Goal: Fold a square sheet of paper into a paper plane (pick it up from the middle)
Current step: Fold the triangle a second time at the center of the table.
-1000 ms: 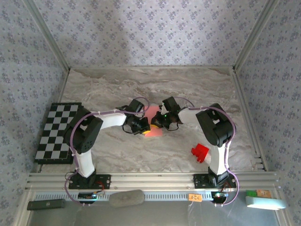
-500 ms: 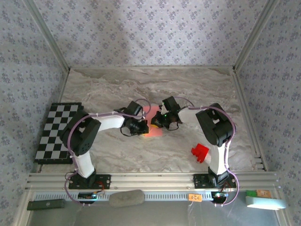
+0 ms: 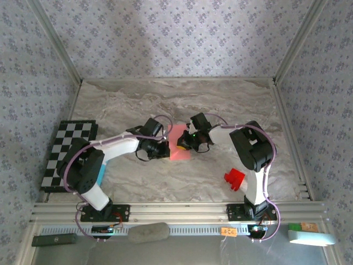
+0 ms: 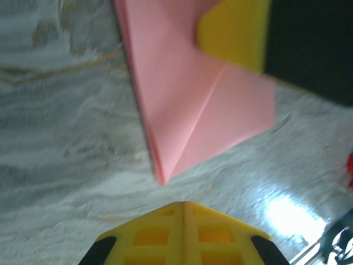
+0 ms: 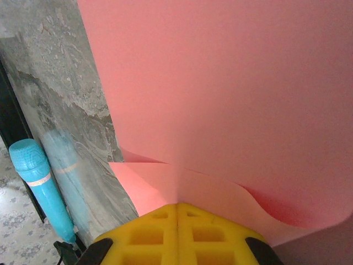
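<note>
A grey, marble-veined table (image 3: 231, 105) filled the floor of a booth with patterned walls. A flat black-and-white chequered board (image 3: 66, 154) lay at its left edge. Two white-and-black arms reached inward from the near edge and met near the middle of the table.

Between them lay the pink paper (image 3: 181, 153), thin, matte and smooth. Seen from the left wrist, the paper (image 4: 187, 105) was folded into a pointed wedge with a straight crease running to its tip. Seen from the right wrist, the paper (image 5: 231, 83) stood up as a broad sheet with one curled lower edge.

A small, chunky red block (image 3: 234, 178) sat well apart, near the right arm's base.

The right gripper (image 5: 177, 205) had its yellow, waffle-patterned jaws clenched on the paper's fold. The left gripper (image 4: 183, 204) had matching yellow jaws pressed together on nothing, just beside the wedge's tip.
</note>
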